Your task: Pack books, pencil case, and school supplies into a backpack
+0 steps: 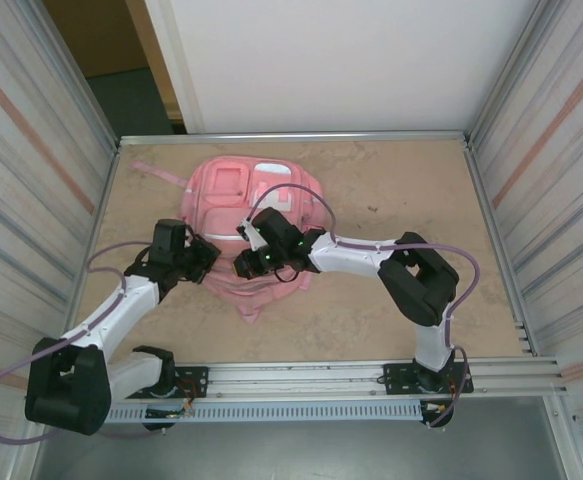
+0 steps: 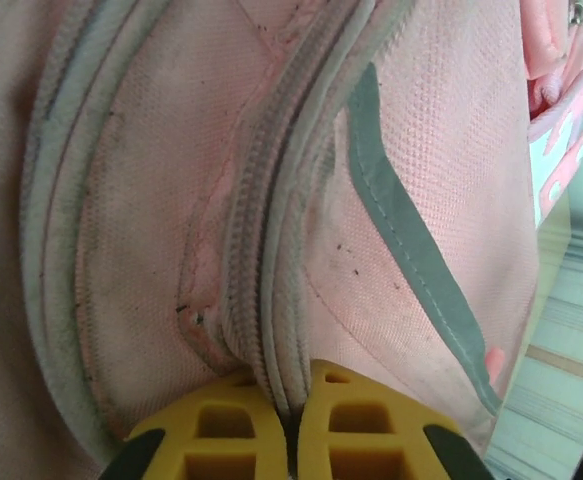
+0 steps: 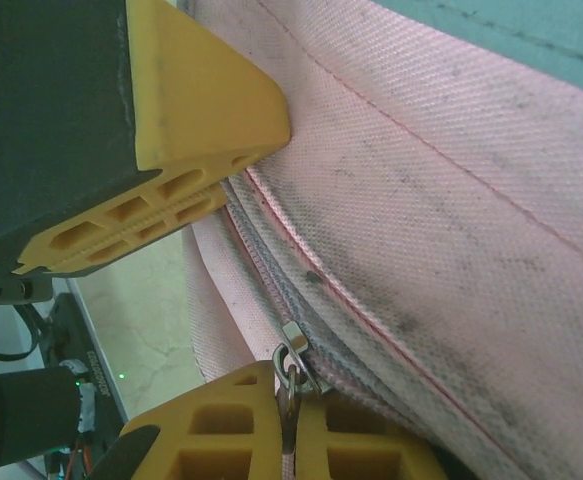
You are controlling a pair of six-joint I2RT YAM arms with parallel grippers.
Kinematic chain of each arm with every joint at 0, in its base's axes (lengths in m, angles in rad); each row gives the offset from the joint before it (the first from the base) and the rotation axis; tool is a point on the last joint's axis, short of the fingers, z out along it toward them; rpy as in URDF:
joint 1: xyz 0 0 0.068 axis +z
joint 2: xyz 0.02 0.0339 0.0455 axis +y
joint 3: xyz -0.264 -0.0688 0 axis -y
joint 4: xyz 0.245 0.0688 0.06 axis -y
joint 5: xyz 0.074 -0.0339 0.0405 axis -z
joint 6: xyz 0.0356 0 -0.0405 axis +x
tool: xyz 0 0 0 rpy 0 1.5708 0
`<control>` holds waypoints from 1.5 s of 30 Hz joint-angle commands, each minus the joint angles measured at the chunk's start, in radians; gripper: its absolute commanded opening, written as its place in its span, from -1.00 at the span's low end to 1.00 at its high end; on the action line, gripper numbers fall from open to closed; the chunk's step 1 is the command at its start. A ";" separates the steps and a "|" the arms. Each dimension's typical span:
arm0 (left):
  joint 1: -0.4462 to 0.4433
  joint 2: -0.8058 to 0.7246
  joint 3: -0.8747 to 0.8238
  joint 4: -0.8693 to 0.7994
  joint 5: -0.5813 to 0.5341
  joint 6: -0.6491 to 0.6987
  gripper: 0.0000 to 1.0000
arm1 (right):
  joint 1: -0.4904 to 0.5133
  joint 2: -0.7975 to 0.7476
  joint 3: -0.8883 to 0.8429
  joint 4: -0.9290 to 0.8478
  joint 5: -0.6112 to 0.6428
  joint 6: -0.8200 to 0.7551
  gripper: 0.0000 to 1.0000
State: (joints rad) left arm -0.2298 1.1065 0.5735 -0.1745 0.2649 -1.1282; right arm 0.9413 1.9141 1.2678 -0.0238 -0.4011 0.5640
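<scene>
The pink backpack (image 1: 261, 200) lies flat on the counter (image 1: 391, 180), toward the far left of its middle, with both arms reaching over it. The left gripper (image 1: 208, 258) sits over the left part of the bag. In its wrist view the yellow fingers (image 2: 221, 435) are pressed together on the raised seam that carries the zip (image 2: 261, 250), pinching fabric and zip tape between them. A grey strip (image 2: 401, 240) runs down the panel beside that seam. The right gripper (image 1: 243, 264) is just beside the left one. Its jaws are clamped on the small metal zip pull (image 3: 291, 365), which stands up between the fingertips.

Along the stretch in the left wrist view the zip teeth are meshed (so the inside is hidden). What the bag holds cannot be told.
</scene>
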 commanded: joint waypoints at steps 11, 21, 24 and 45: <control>0.117 0.097 0.137 -0.069 0.103 0.284 -1.00 | -0.102 -0.161 -0.147 -0.064 0.027 -0.121 -1.00; 0.168 0.298 0.276 0.036 0.193 0.216 -0.34 | 0.012 -0.106 -0.080 0.047 0.030 -0.077 -1.00; 0.168 0.310 0.311 0.018 0.228 0.218 -0.13 | 0.030 -0.080 -0.055 0.081 0.023 -0.057 -1.00; 0.007 0.130 0.128 -0.011 0.088 0.048 -0.81 | 0.035 0.004 0.026 0.137 0.019 -0.033 -1.00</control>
State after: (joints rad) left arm -0.2428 1.2087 0.6765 -0.2302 0.3878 -1.1030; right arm 0.9672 1.9450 1.2942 0.0486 -0.3481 0.5495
